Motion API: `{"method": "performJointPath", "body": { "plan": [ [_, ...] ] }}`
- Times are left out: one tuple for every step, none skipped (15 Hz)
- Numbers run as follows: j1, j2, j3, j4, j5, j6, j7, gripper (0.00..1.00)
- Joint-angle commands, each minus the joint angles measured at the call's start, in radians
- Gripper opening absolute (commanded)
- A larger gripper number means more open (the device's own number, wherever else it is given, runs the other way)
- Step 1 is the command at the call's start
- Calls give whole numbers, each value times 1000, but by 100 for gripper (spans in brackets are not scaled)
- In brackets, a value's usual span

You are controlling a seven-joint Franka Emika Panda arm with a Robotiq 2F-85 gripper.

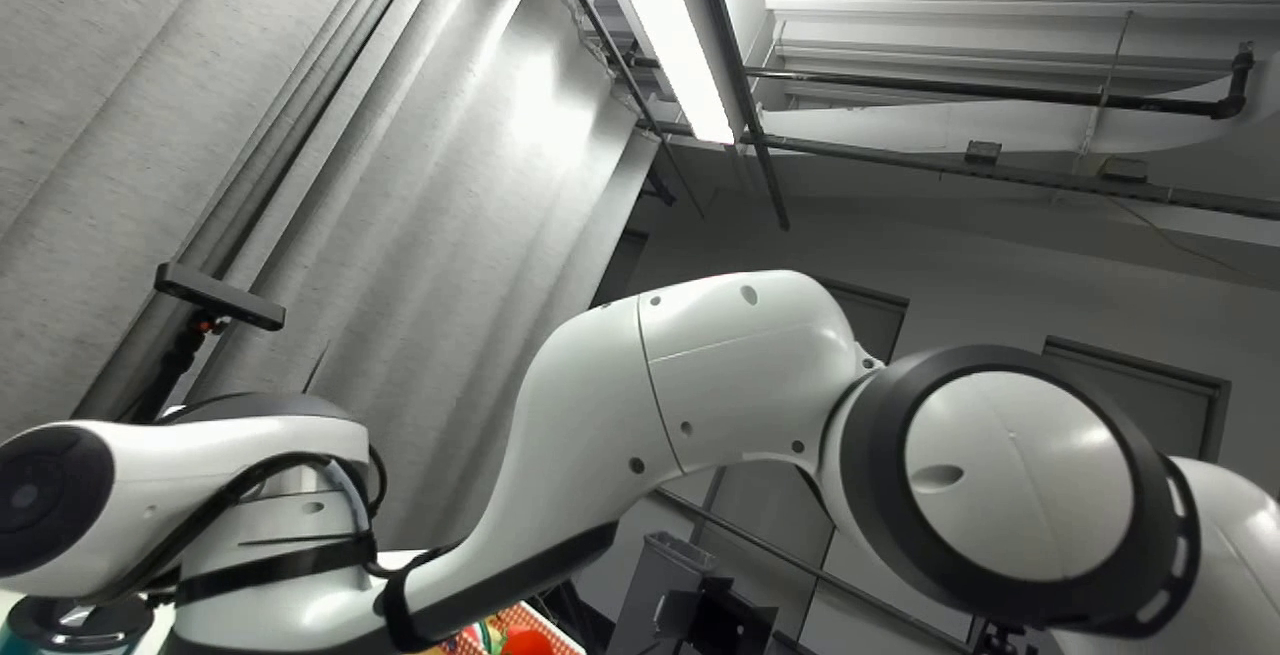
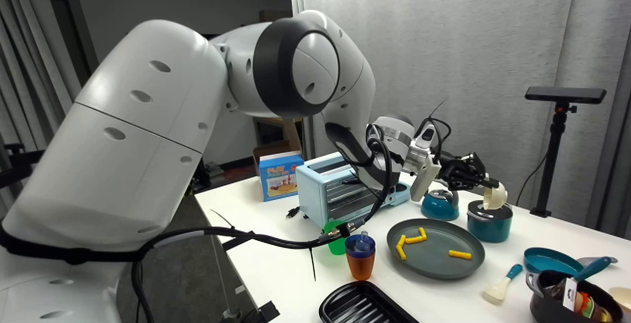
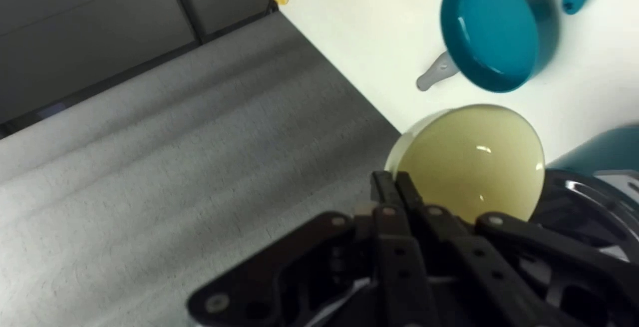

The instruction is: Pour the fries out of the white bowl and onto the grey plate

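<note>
My gripper (image 2: 489, 183) is shut on the rim of the white bowl (image 2: 497, 197), one finger inside and one outside. The bowl is held tipped on its side in the air, beside or above the lidded teal pot. In the wrist view the bowl (image 3: 479, 162) shows a cream inside with no fries in the visible part, and the fingertips (image 3: 397, 182) pinch its left edge. The grey plate (image 2: 434, 261) lies on the table, nearer the camera. Several yellow fries lie on it: a group (image 2: 411, 240) at its left and a single fry (image 2: 459, 254) at its right.
A teal pot (image 2: 489, 227) with a dark lid stands close under the bowl. A teal kettle (image 2: 438, 207), a light blue toaster oven (image 2: 320, 192), an orange cup (image 2: 361, 264), a teal pan (image 2: 549, 260), a black pot (image 2: 544, 301) and a black grill tray (image 2: 362, 308) surround the plate.
</note>
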Motion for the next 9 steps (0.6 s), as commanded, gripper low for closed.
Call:
{"method": "performJointPath", "body": {
  "plan": [
    [-47, -23, 46, -29, 129, 76, 36, 1],
    [-50, -22, 49, -30, 169, 92, 49, 1],
    [-53, -21, 51, -32, 211, 110, 59, 1],
    [-53, -21, 50, -32, 252, 124, 71, 1],
    [-54, -21, 50, -34, 294, 144, 78, 1],
    [-53, -20, 47, -34, 334, 159, 90, 1],
    [-50, -19, 42, -34, 373, 174, 106, 1],
    [-47, -18, 38, -34, 412, 190, 121, 1],
    [-50, -178, 30, -213, 417, 228, 175, 1]
  ]
}}
